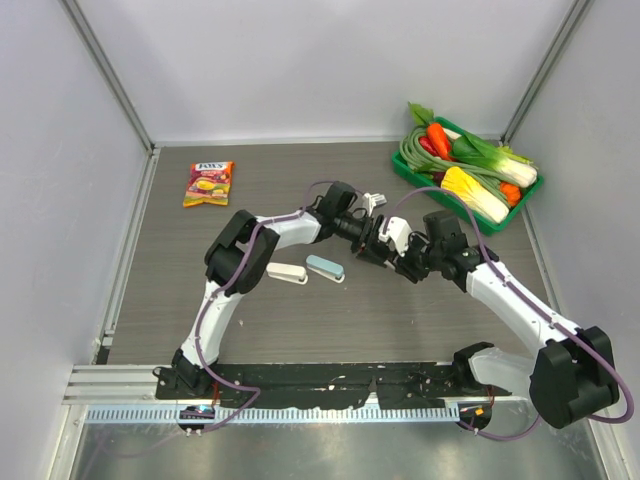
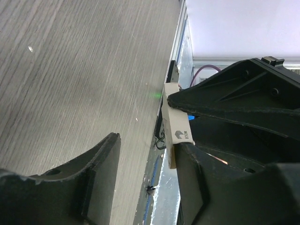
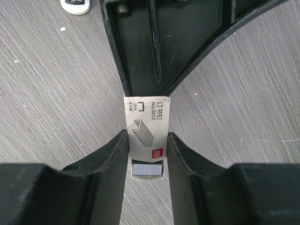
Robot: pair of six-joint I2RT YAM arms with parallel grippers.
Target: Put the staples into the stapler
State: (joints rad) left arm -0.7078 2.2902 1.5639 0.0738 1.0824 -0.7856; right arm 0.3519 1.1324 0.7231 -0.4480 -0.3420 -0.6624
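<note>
The staples are a small whitish box (image 3: 146, 129) with a staple drawing and a red mark. My right gripper (image 3: 146, 143) is shut on its two long sides, above the table. The inner tray with the grey staple strip (image 3: 146, 169) sticks out of the near end. My left gripper (image 2: 147, 145) is open. One finger (image 2: 201, 183) rests against the box's far end (image 2: 177, 126). In the top view both grippers, left (image 1: 372, 238) and right (image 1: 393, 246), meet at the table's middle. A white stapler (image 1: 287, 272) and a teal stapler (image 1: 325, 267) lie to their left.
A green tray (image 1: 500, 228) of toy vegetables stands at the back right. A colourful snack packet (image 1: 208, 183) lies at the back left. The teal stapler's white end shows at the top left of the right wrist view (image 3: 75, 5). Grey walls enclose the table.
</note>
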